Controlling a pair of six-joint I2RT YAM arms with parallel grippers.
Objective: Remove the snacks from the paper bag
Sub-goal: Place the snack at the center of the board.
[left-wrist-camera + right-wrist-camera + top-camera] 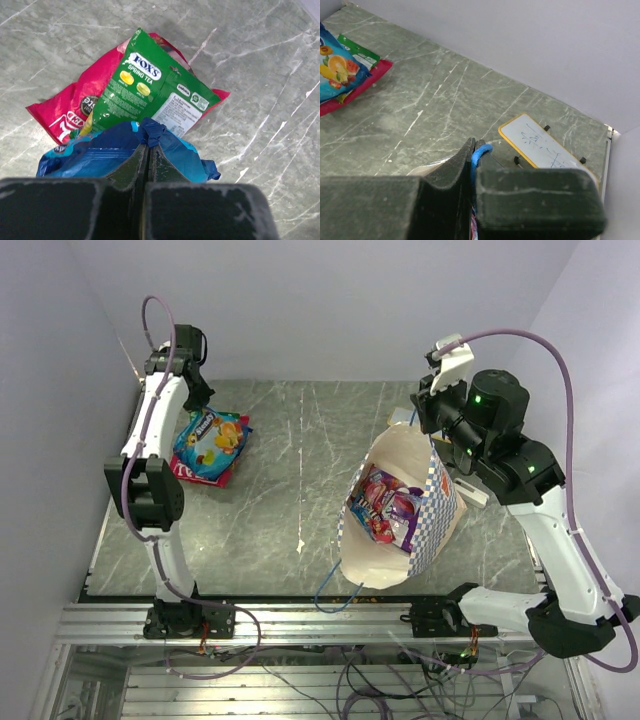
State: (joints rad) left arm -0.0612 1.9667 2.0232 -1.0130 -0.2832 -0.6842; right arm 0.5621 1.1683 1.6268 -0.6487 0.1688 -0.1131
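Pinches with the left gripper (149, 147) the crimped end of a blue packet (90, 157), fingers pressed together with only the foil between. All this at 10 o'clock on the table (300, 440) in the top view. Just past the blue packet, toward 12 o'clock in the left wrist view: a green packet (150, 95) lettered "FOX'S SPRING TEA", lying across a red packet (60, 112), the three overlapping and well apart from the bag.

Grips with the right gripper (474, 149) a thin blue cord handle (482, 150), closed tight on it, at the 1 o'clock rim of the paper bag (395, 455). Bag at 4 o'clock on the table, mouth open toward the top camera, purple and pink packets (388, 505) inside. Beside the bag at its 3 o'clock: a white card (540, 147) with a yellow edge.
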